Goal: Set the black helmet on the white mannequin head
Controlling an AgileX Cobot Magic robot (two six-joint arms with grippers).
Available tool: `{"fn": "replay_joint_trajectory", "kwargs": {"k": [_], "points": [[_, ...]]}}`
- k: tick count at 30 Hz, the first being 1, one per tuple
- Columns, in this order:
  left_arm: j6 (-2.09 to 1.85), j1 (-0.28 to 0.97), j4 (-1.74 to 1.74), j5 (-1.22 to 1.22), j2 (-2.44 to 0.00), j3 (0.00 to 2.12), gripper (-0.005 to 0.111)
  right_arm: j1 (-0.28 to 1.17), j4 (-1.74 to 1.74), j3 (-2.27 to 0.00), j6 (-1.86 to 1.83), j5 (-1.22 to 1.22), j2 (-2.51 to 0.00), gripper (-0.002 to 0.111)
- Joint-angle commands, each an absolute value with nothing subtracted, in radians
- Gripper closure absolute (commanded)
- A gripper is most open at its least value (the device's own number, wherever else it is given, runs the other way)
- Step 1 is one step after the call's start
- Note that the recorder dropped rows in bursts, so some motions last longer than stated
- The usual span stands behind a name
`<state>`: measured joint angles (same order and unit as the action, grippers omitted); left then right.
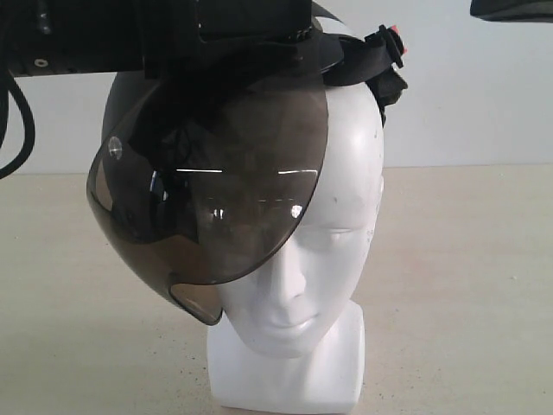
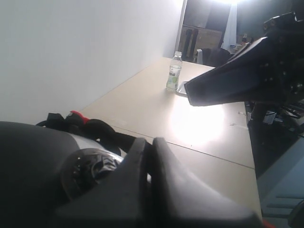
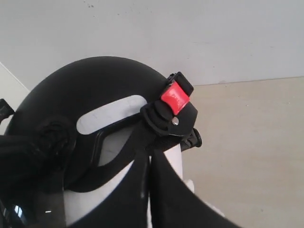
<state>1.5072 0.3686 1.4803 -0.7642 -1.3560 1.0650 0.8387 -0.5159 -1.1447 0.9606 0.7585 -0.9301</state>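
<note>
Black helmet [image 1: 212,186] askew on white mannequin head [image 1: 321,259]; left gripper [image 2: 151,143], right gripper [image 3: 149,160] closed.

A pale beige matte tabletop [image 1: 467,285] runs back to a plain white wall [image 1: 484,95] under soft, even light. Farther along it stands a clear plastic bottle with a green label [image 2: 174,72], near a dim doorway [image 2: 209,28] with bright light overhead.

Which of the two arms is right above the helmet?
The left arm, directly over the black helmet; the right arm shows only at the exterior view's upper corner, apart from it.
</note>
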Motion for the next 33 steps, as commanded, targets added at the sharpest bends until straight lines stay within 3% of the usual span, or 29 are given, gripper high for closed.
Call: {"fn": "replay_joint_trajectory", "kwargs": {"k": [1,4,7,14,17,23,33], "points": [[1.556,0.384,1.56,-0.753,-1.385,1.037,0.102,0.836,-0.52,-1.139,1.005,0.721,-0.942,0.109],[1.556,0.384,1.56,-0.753,-1.385,1.037,0.102,0.836,-0.52,-1.139,1.048,0.67,-0.987,0.108],[1.556,0.384,1.56,-0.763,-1.385,1.037,0.102,0.836,-0.53,-1.139,1.08,0.629,-1.042,0.1],[1.573,0.384,1.568,-0.781,-1.385,1.037,0.102,0.836,-0.63,-1.139,1.353,0.624,-1.091,0.04],[1.575,0.384,1.567,-0.781,-1.385,1.037,0.102,0.836,-0.65,-1.139,1.417,0.621,-1.092,0.043],[1.575,0.384,1.567,-0.783,-1.385,1.037,0.102,0.836,-0.656,-1.139,1.444,0.633,-1.102,0.066],[1.579,0.384,1.585,-0.792,-1.385,1.037,0.102,0.836,-0.656,-1.139,1.484,0.656,-1.142,0.066]]}}
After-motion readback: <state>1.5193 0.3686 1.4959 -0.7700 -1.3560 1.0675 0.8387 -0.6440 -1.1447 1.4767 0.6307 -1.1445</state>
